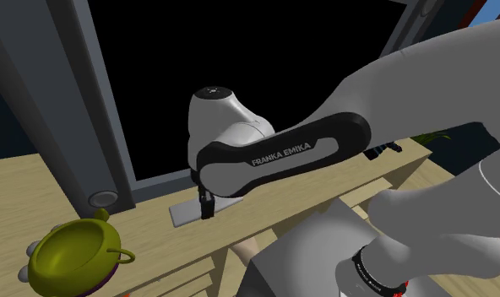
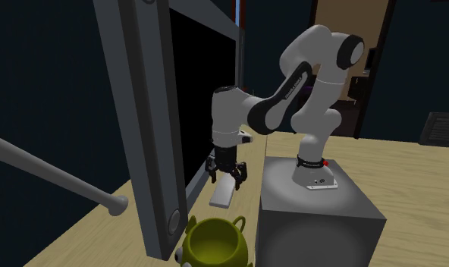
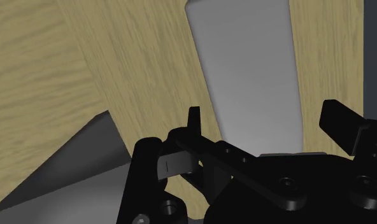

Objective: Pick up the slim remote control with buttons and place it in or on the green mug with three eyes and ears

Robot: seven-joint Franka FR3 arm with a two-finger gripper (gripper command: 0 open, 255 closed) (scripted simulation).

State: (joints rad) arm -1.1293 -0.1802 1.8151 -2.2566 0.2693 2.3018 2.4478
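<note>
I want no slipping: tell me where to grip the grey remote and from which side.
Grip the remote across its narrow width, about mid-length, coming straight down from above. It lies flat and thin on the wooden surface, so probably only its two long edges offer gripping faces. The open gripper stands over it, straddling that width.

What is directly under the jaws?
The grey remote, lying flat on the wooden surface, between the open jaws. Its near end is covered by the gripper.
</note>
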